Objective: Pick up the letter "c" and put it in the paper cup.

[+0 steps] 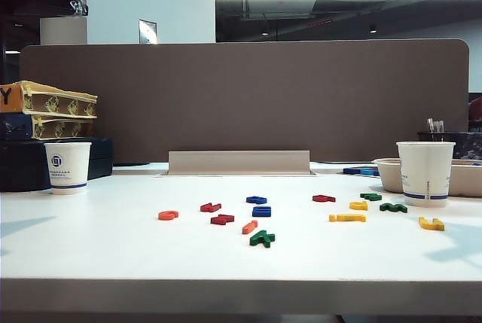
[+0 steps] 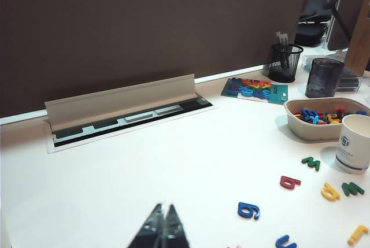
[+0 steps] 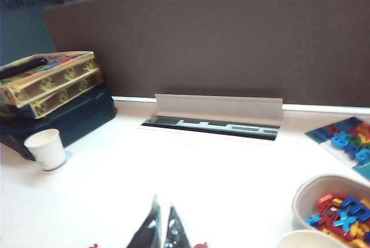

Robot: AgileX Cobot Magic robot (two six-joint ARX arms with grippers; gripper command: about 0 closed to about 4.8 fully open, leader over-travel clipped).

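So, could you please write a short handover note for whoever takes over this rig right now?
Left hand: shut, empty, above the table. Right hand: tips slightly apart, empty, above the table. Both show partly in the exterior view.
Letter "c": flat on the table, leftmost of the scattered letters. Paper cups: one far left, one right beside the tray of letters.
Done: nothing. Left: grasp the "c", drop it in a cup.

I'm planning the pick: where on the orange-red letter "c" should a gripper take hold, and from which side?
Judging by how the letter "c" lies flat on the white table, apart from the red letters, come straight down from above and pinch across its curved back. The left gripper, shut now, works on its side.
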